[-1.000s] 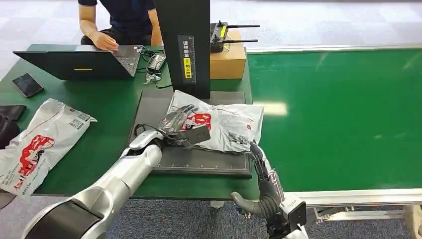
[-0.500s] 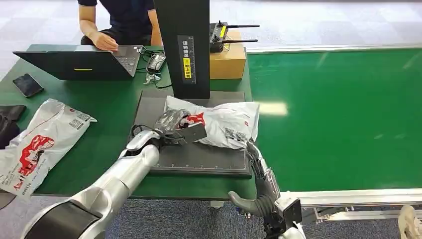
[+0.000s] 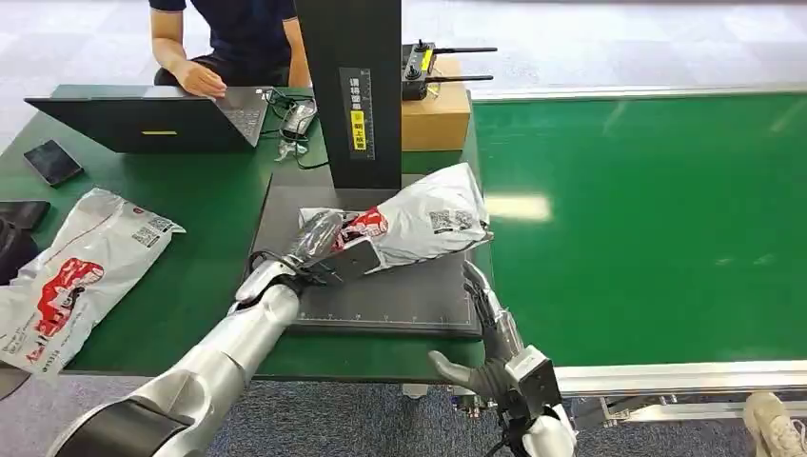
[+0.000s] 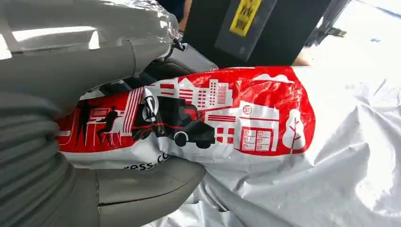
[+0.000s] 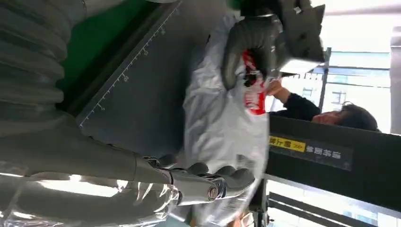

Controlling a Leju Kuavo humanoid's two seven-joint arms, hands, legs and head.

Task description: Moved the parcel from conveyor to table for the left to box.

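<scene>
My right robot hand (image 3: 485,328) sits nearest, low and just right of centre in the head view, fingers spread and holding nothing, its tips close under the near edge of the parcel (image 3: 419,224). Whether they touch the bag I cannot tell. If that hand rises, I judge it could snag the loose plastic and tug the parcel askew.

A little farther in, left of centre, my left robot hand (image 3: 319,243) is closed on the red-printed end of the parcel, thumb beneath and fingers over the film. The parcel hangs tilted above the dark ruled mat (image 3: 400,305), its far end raised toward the black post (image 3: 350,90).

The grip is on thin, slick film at one end only, so I think the bag could slip or swing into the post.

Beyond, in the upper left, a person's hand (image 3: 198,78) rests at a laptop (image 3: 143,119) on the green tabletop (image 3: 209,205). A second parcel (image 3: 76,271) lies at the left edge.
</scene>
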